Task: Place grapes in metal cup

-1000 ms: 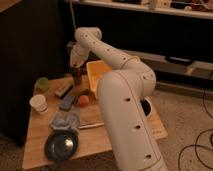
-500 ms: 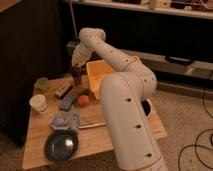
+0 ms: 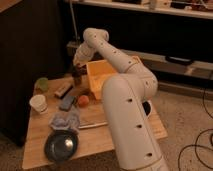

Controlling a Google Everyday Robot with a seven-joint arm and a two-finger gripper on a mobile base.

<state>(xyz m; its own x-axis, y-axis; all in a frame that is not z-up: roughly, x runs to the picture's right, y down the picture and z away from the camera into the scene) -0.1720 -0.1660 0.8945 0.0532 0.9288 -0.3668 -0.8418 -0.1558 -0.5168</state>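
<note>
The metal cup [image 3: 76, 80] is small and dark and stands at the back left of the wooden table [image 3: 125, 132]. My gripper [image 3: 76, 68] hangs right over its mouth at the end of the white arm [image 3: 107, 50]. A dark red-brown lump, seemingly the grapes [image 3: 77, 73], shows between the gripper and the cup's rim. I cannot tell whether it is held or rests in the cup.
A yellow bin [image 3: 102, 77] stands right of the cup. An orange fruit [image 3: 83, 100], two dark flat bars [image 3: 66, 102], a pale green cup [image 3: 41, 84], a white paper cup [image 3: 39, 104], a grey cloth [image 3: 66, 120], a utensil [image 3: 92, 125] and a dark bowl [image 3: 61, 145] lie in front.
The arm's upper joint has shifted slightly to the right. The gripper stays over the metal cup with hardly any movement.
</note>
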